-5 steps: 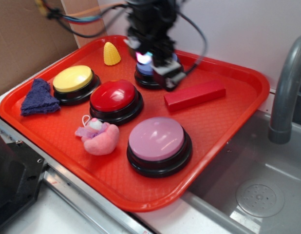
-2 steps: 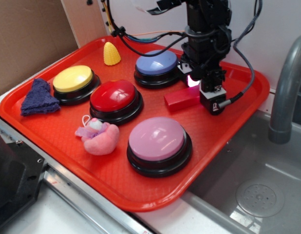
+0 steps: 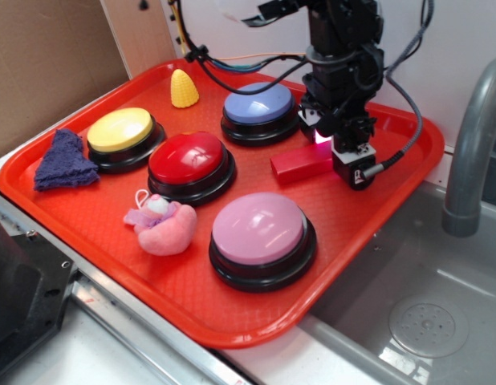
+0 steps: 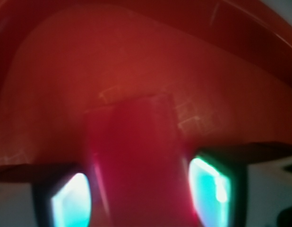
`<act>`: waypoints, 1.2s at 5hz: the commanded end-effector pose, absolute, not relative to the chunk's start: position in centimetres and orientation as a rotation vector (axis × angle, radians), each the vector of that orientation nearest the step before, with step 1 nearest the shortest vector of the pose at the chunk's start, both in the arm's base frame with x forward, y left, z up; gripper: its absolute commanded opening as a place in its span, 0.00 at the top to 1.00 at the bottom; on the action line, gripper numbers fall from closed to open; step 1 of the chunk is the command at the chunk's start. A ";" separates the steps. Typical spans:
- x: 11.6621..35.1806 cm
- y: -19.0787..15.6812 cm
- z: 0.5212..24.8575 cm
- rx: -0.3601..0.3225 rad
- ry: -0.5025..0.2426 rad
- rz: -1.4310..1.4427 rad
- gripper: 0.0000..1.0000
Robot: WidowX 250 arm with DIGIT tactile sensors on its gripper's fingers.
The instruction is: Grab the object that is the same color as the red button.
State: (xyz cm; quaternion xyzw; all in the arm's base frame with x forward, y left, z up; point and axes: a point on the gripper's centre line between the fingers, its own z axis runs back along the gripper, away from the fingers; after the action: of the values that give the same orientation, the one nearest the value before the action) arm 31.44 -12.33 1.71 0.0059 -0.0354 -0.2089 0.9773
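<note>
Red block (image 4: 132, 161) lies between the claw's (image 4: 136, 196) spread fingers, on the tray (image 3: 63, 210).

End effector (image 3: 335, 149) points down; fingers (image 4: 70, 201) spread apart.

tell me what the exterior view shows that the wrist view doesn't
Only the exterior view shows the red button, the blue button, the yellow button, the pink button, the pink plush toy, the purple cloth, the yellow cone and the sink faucet.

The wrist view also shows, blurred, the tool's fingers on either side of the red block.

Both show the block and the red tray.
</note>
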 end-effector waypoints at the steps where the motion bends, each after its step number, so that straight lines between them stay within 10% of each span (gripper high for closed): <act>1: 30.2 -12.5 4.5 0.058 -0.122 -0.436 1.00; 3: 28.1 -11.5 14.5 0.016 -0.174 -0.244 1.00; 6: 22.0 -7.3 22.0 0.097 -0.207 -0.023 1.00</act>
State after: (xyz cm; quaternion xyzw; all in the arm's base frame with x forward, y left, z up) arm 22.19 -6.70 20.77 0.0547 -0.0749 -0.0190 0.9955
